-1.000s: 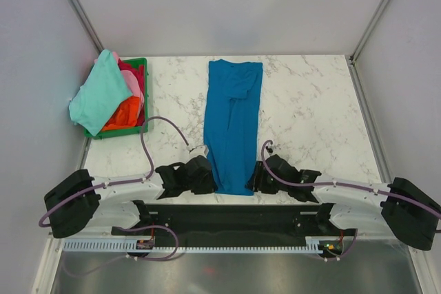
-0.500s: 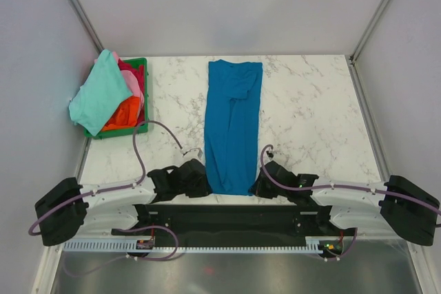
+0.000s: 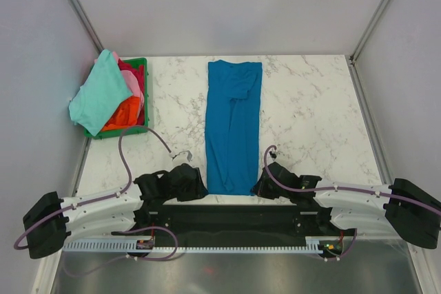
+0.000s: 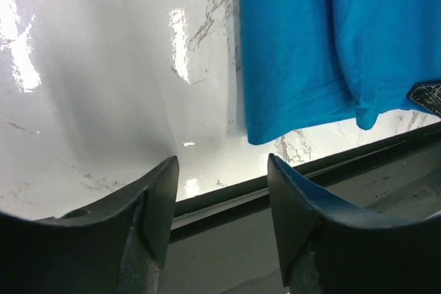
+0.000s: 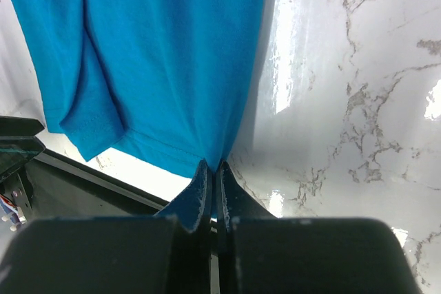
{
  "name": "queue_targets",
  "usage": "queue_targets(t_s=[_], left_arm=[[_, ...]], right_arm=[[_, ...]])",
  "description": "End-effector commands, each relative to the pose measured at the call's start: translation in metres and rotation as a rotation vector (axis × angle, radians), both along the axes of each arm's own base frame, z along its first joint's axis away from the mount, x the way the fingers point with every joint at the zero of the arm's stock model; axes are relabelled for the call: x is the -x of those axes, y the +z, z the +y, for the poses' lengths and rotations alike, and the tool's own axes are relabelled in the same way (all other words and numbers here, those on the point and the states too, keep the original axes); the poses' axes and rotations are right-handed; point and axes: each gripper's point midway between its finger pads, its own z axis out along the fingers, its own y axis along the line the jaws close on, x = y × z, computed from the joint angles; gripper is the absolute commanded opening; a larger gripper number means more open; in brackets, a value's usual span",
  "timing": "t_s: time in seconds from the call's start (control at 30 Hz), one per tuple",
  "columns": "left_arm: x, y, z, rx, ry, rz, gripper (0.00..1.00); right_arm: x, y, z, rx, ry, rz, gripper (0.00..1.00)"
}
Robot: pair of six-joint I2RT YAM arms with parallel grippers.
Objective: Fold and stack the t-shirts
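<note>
Marble table (image 3: 310,101) carries the blue t-shirt (image 3: 233,129) as a long strip; my right claw (image 5: 212,170) is pinched together on its near right hem corner; my left claw (image 4: 220,163) stands apart beside the left corner, likely so both can lift that end for folding.

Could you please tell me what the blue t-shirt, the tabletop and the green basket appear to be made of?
The blue t-shirt: soft matte cloth, stitched hem, creases; tabletop: glossy white grey-veined marble or imitation, reflecting lights; green basket: probably rigid plastic, straight rim.
</note>
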Motion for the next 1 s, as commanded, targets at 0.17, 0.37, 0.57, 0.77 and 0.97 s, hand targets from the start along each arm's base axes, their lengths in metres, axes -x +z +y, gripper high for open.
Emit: queue_targets(t_s=[0.17, 0.37, 0.57, 0.77, 0.97], left_arm=[[-0.023, 0.025, -0.013, -0.038, -0.012, -0.093, 0.70], [-0.029, 0.003, -0.035, -0.064, -0.059, -0.066, 0.68], [-0.024, -0.027, -0.029, -0.151, -0.057, 0.001, 0.35], [-0.004, -0.031, 0.006, -0.155, -0.020, 0.019, 0.23], [0.002, -0.020, 0.013, -0.119, -0.019, 0.012, 0.24]], right_arm=[[0.015, -0.033, -0.036, 0.172, 0.002, 0.051, 0.00], [0.015, -0.035, -0.038, 0.176, 0.004, 0.052, 0.00], [0.017, -0.035, -0.042, 0.170, -0.003, 0.052, 0.00], [0.017, -0.034, -0.051, 0.182, -0.025, 0.036, 0.00], [0.017, -0.035, -0.053, 0.200, -0.027, 0.041, 0.00]])
